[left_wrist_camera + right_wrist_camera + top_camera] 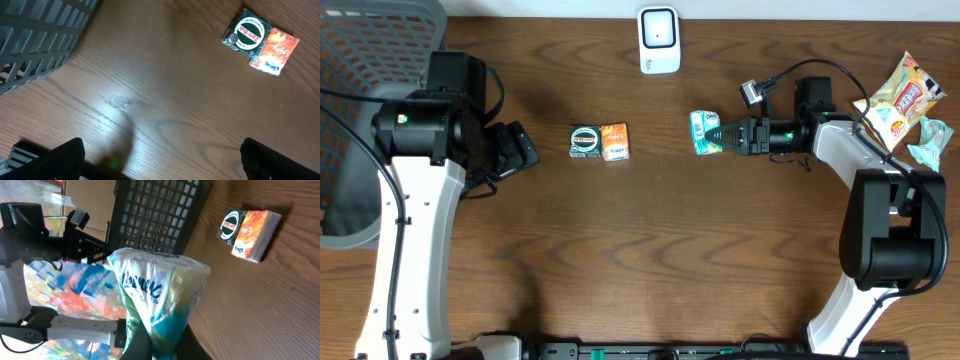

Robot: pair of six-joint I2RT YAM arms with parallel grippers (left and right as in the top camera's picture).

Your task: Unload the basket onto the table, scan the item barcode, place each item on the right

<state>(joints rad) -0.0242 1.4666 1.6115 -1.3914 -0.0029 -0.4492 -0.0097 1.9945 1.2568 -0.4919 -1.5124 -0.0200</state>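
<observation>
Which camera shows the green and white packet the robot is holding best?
The right wrist camera. There the packet fills the middle of the picture, blue letters showing, pinched by the right gripper. The overhead camera shows it only small at that gripper's tip. The left wrist camera does not show it at all.

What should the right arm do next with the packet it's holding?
Probably carry the packet toward the white scanner and turn a printed face to it. The right claw is shut on the packet, but the packet sits off to the scanner's right and nearer the arm bases, not in front of its window, so no barcode can likely be read yet.
</observation>
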